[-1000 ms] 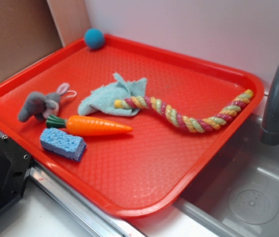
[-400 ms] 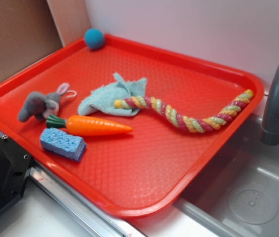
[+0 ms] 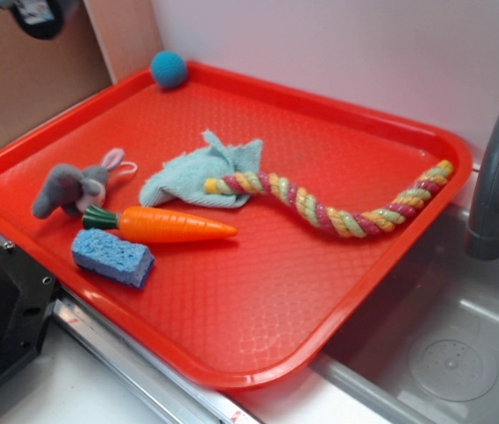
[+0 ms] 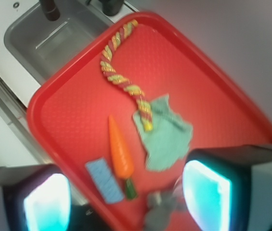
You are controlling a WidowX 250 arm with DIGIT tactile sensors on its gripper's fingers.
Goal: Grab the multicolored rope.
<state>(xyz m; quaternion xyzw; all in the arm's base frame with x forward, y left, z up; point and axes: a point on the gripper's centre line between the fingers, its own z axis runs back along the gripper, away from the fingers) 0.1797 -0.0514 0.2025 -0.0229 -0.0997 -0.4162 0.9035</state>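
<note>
Overhead, empty fingers (image 4: 126,192) spread wide above the thick, twisted cotton rope (image 3: 333,208).

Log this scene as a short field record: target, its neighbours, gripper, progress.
target: multicolored rope, lying curved on the red tray
rope near end: resting on the light blue cloth
rope far end: at the tray rim beside the sink
other items: carrot toy, blue sponge, grey bunny, blue ball
gripper: open, high above the tray
progress: rope not yet grasped
</note>
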